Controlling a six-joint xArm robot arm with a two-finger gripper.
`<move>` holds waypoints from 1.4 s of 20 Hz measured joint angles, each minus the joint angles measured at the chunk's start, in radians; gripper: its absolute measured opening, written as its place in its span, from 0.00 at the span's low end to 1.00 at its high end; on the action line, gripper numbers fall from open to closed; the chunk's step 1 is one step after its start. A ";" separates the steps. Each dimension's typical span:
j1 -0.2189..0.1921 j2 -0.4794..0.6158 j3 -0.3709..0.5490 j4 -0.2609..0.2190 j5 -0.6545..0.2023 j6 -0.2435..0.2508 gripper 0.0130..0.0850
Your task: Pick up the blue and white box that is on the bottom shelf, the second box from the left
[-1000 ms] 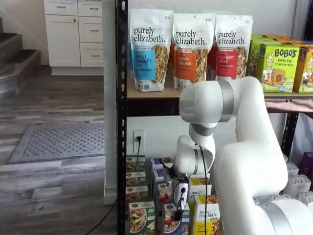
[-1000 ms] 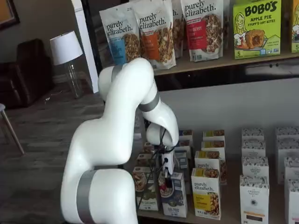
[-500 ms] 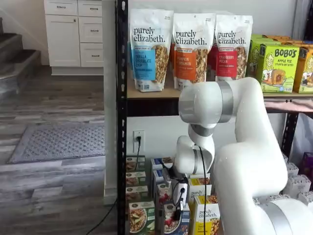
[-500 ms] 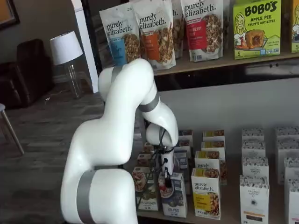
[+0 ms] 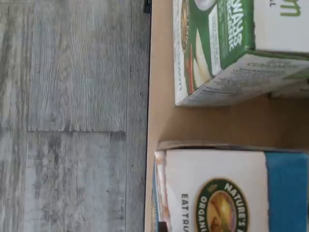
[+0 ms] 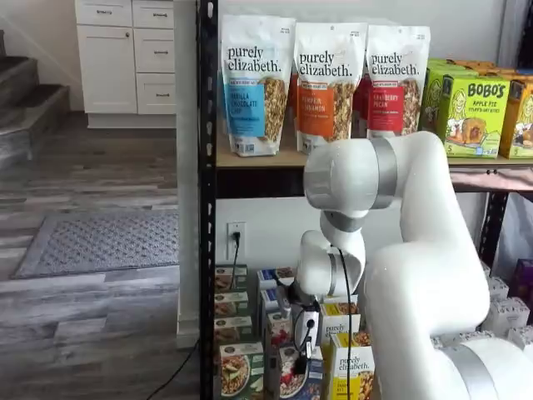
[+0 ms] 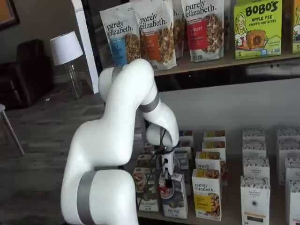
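The gripper (image 7: 167, 180) hangs at the top of the blue box (image 7: 174, 202) in the front row of the bottom shelf (image 7: 225, 213). Its black fingers stand apart astride the top edge of that box, with the jaws set to close part way. In a shelf view the same fingers (image 6: 301, 360) sit down on the box (image 6: 293, 375), with a cable running up to the wrist. The box stands upright on the shelf board, its white upper face and blue lower part facing the room.

Taking the blue box as the landmark: just beside it toward the black post (image 6: 206, 200) stands the green box (image 6: 240, 371), apart from it by a narrow strip of bare board. The wrist view shows that strip plainly, with the green box (image 5: 227, 53) on one side, the blue box (image 5: 227, 191) on the other, and the shelf edge (image 5: 153, 121) meeting grey plank floor (image 5: 72, 116). On the blue box's other side, just beside it, is a yellow box (image 7: 206, 193). Beyond that, well apart, stand white boxes (image 7: 255, 199).

Behind the blue box, more small cartons (image 7: 213, 157) run back in rows toward the wall. The white arm (image 7: 122, 140) bends over from the near side of the box. Above the box, on the wooden upper board (image 7: 225, 61), stand granola bags (image 7: 159, 33) and a green Bobo's carton (image 7: 258, 28).
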State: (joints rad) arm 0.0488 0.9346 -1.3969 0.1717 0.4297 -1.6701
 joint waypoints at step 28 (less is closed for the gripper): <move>0.055 -0.409 0.449 0.015 -0.004 0.039 0.50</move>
State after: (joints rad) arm 0.1042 0.5260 -0.9475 0.1866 0.4261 -1.6315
